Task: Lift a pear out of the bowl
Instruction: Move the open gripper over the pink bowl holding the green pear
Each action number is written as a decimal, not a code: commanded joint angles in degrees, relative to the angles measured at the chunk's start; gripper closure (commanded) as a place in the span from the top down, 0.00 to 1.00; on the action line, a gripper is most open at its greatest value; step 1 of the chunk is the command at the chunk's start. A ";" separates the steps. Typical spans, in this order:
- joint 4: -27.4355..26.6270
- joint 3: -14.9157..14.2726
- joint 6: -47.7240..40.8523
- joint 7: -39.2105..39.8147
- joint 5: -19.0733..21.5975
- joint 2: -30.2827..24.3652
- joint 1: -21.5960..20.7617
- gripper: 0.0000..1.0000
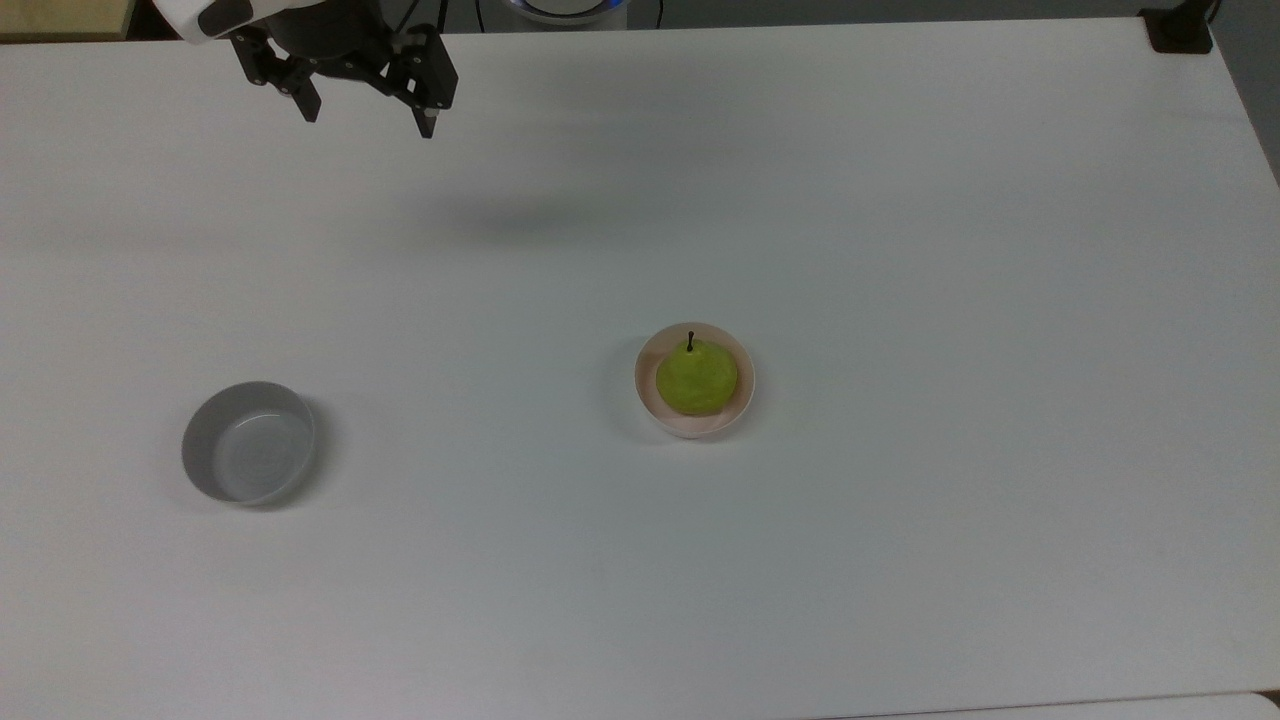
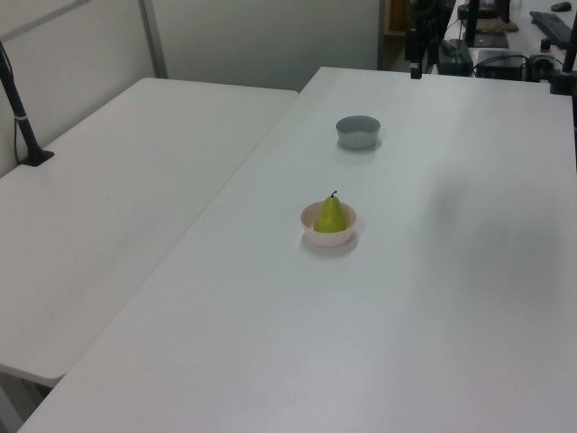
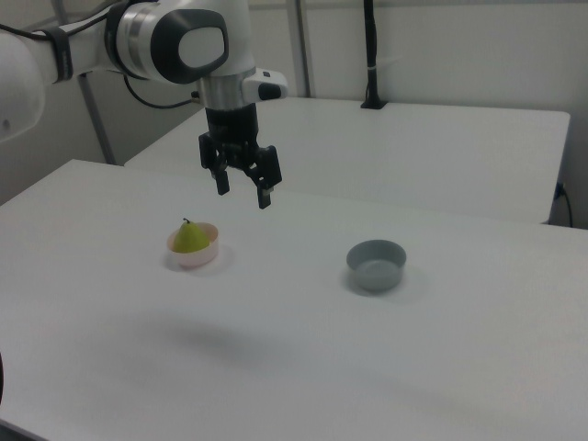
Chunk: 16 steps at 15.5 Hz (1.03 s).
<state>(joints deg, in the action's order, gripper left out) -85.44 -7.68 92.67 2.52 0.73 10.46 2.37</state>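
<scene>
My hand point(image 1: 370, 118) hangs above the tabletop point(image 1: 900, 200) with its fingers point(image 1: 428, 122) spread apart and nothing between them. The pear point(image 1: 697, 377) sits upright in the pink bowl point(image 1: 742, 400), stem up, well apart from my hand. In the right view my hand point(image 3: 243, 195) is up in the air, above and to the right view's right of the bowl point(image 3: 204, 252). A grey bowl point(image 1: 248, 442) stands far from the pink one, on the top view's left.
</scene>
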 commanded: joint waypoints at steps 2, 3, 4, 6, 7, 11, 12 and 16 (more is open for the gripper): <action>-1.13 -0.05 0.23 0.82 -0.82 -2.11 0.00 1.00; -1.13 -0.05 0.32 0.91 -0.74 -2.11 0.17 1.00; -1.13 -0.05 0.32 0.82 -0.73 -2.11 0.18 1.00; -1.13 -0.05 0.32 0.91 -0.56 -1.76 0.26 1.00; -1.13 -0.05 0.32 0.91 -0.38 -1.76 0.18 1.00; -1.04 -0.05 1.37 0.82 -0.03 -0.45 -0.52 1.00; -0.35 -0.05 2.42 0.21 -0.03 -0.01 -1.74 1.00; 0.80 -1.81 4.10 -0.15 0.14 2.54 -10.00 1.00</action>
<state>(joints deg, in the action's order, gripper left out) -85.65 -7.71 95.16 2.52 0.78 11.48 -1.56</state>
